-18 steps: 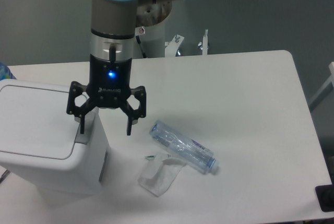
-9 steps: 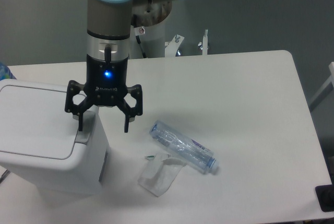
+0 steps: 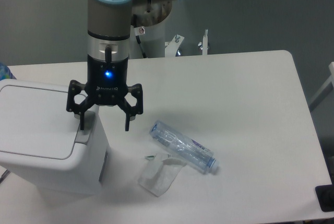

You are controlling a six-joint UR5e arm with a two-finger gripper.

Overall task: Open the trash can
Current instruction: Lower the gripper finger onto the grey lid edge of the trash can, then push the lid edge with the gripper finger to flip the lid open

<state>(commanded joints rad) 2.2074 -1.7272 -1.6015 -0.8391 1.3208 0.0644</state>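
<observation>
The trash can [image 3: 47, 140] is a big white boxy bin at the table's left front, its flat lid lying closed. A grey push tab [image 3: 83, 135] sits at the lid's right edge. My gripper [image 3: 104, 128] hangs open and points down at a tilt over the bin's right side. Its left fingertip [image 3: 81, 126] is at the tab, though contact cannot be judged. The right fingertip [image 3: 127, 127] hangs past the bin's right wall, above the table. Nothing is held between the fingers.
A crushed clear plastic bottle [image 3: 182, 146] lies on the white table [image 3: 235, 93] to the right of the bin. A crumpled clear wrapper [image 3: 159, 174] lies just in front of it. The arm's base stands behind the table's far edge.
The gripper has barely moved, and its left finger was already over the tab.
</observation>
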